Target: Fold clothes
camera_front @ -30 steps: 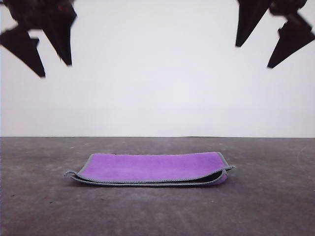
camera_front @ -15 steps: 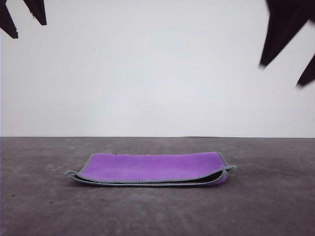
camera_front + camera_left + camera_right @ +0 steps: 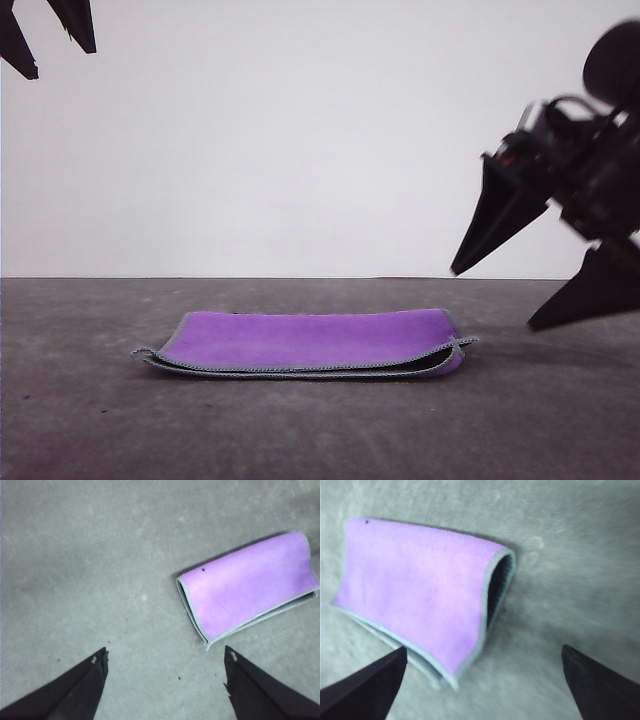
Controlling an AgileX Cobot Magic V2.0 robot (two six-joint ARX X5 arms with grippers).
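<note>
The clothes lie folded in half on the grey table, purple face up, grey stitched edging along the near side and the dark inner face showing at the right end. They also appear in the left wrist view and in the right wrist view. My left gripper hangs open high at the upper left, far from the cloth; its black fingertips show over bare table. My right gripper is open, low and just right of the cloth's right end, holding nothing.
The grey table runs back to a straight far edge against a plain white wall. Bare table surrounds the cloth on all sides.
My right gripper has dropped from the upper right down to near table height beside the cloth's right end. The left gripper rose to the upper left corner. The cloth has not moved.
</note>
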